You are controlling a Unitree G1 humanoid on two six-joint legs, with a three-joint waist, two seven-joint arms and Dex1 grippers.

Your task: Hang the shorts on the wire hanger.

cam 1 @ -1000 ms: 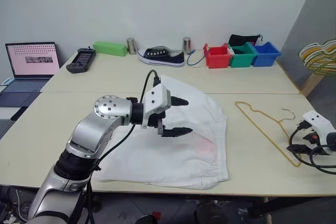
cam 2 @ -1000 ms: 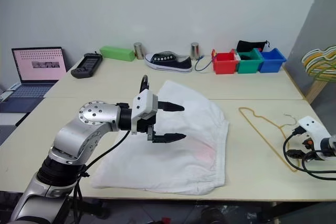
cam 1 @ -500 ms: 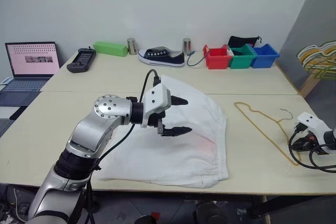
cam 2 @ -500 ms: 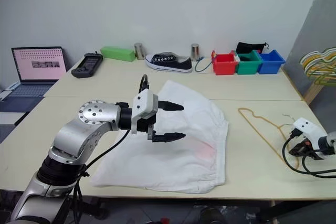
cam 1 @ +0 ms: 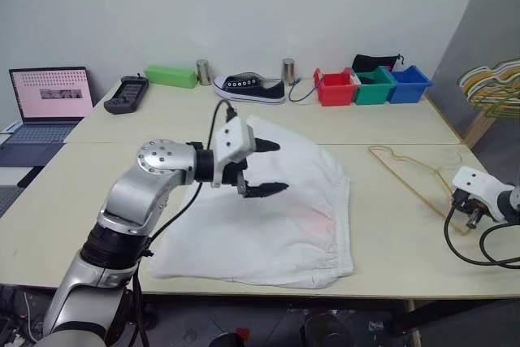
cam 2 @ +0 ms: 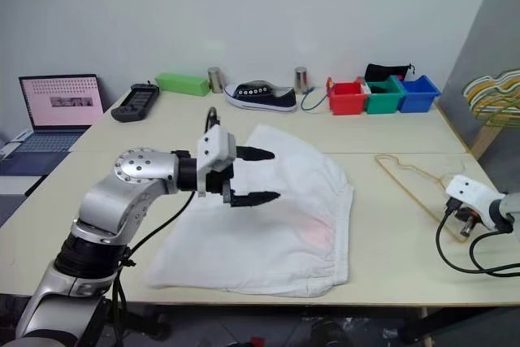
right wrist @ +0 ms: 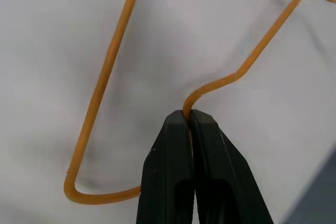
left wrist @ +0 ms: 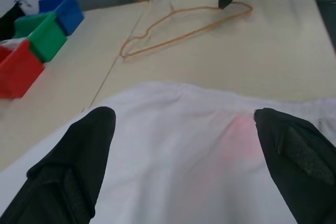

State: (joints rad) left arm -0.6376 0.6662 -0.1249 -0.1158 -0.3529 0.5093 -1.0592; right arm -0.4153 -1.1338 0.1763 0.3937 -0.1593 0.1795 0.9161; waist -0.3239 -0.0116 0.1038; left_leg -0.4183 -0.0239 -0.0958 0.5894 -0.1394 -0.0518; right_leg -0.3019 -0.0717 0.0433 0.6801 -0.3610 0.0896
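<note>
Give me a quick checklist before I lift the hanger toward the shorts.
1. Right gripper shut on the wire hanger: ok.
2. Grip sits on the wire itself, near a bend: ok.
3. Left gripper open above the shorts: ok.
4. Shorts lie flat on the table, nothing on top: ok.
5. Hanger's hook free of the black cable: ok.

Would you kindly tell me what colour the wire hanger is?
The wire hanger is yellowish-orange, clearest in the right wrist view.
</note>
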